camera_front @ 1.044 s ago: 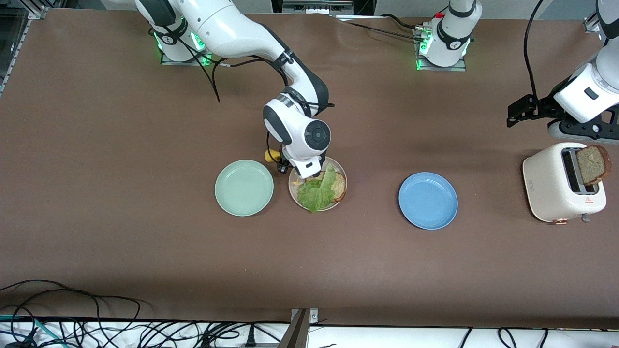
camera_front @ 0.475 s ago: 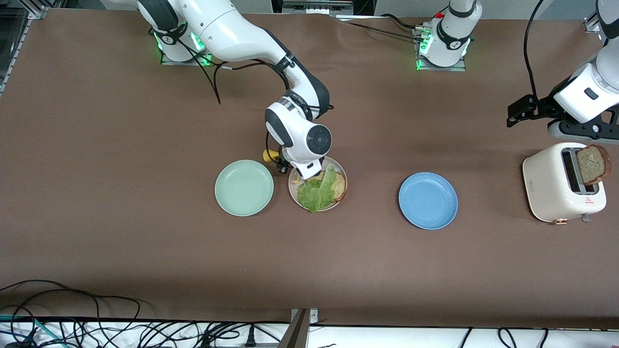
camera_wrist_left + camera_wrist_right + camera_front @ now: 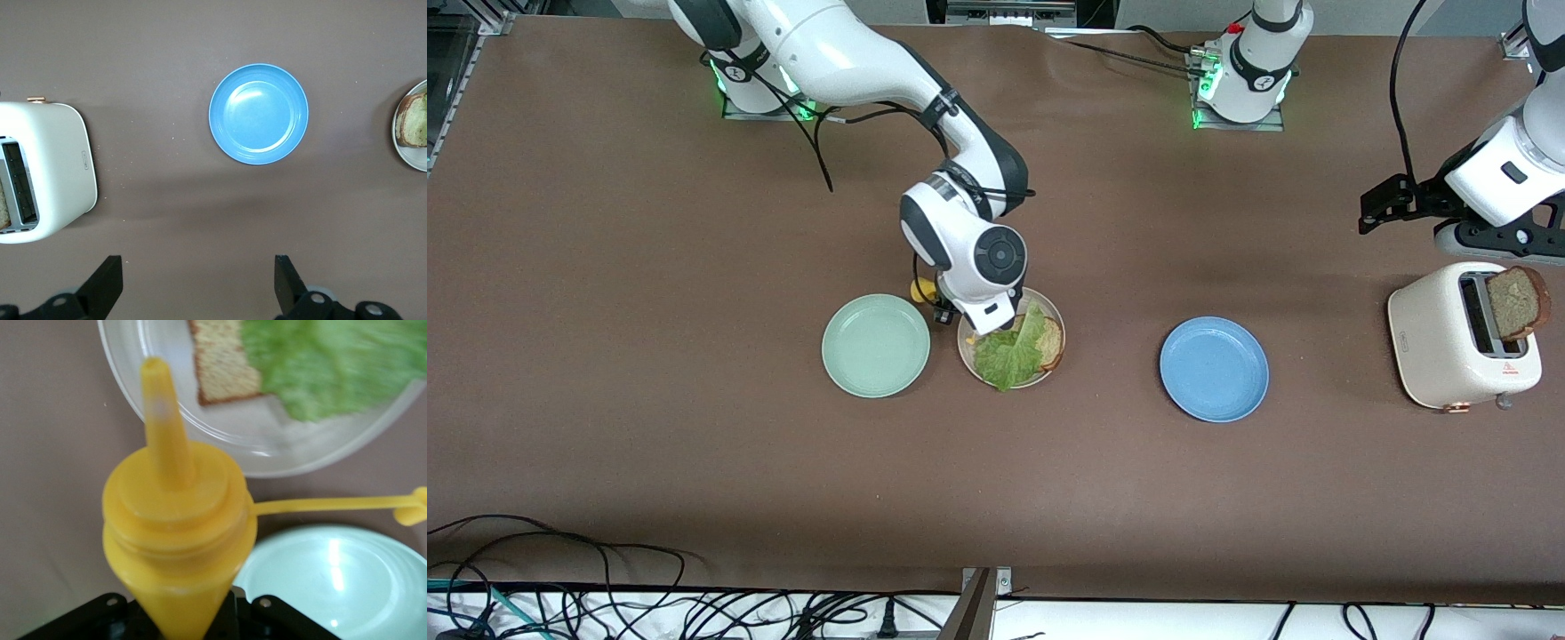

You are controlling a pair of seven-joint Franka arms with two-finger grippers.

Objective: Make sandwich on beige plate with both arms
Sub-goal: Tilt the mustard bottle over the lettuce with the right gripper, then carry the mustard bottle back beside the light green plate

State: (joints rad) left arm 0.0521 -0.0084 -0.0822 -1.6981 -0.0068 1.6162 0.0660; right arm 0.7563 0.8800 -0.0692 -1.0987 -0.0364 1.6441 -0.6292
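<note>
Right gripper (image 3: 180, 613) over beige plate (image 3: 1055, 313) edge, fingers clamped on yellow bottle (image 3: 177, 533); toast (image 3: 1052, 342), lettuce (image 3: 1009, 354) on plate. Left gripper (image 3: 197, 283) waits over table beside toaster (image 3: 1436, 342), fingers apart

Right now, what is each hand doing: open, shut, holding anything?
Left hand: open, empty, over the table beside the toaster.
Right hand: shut on the yellow squeeze bottle, at the beige plate's edge.
</note>
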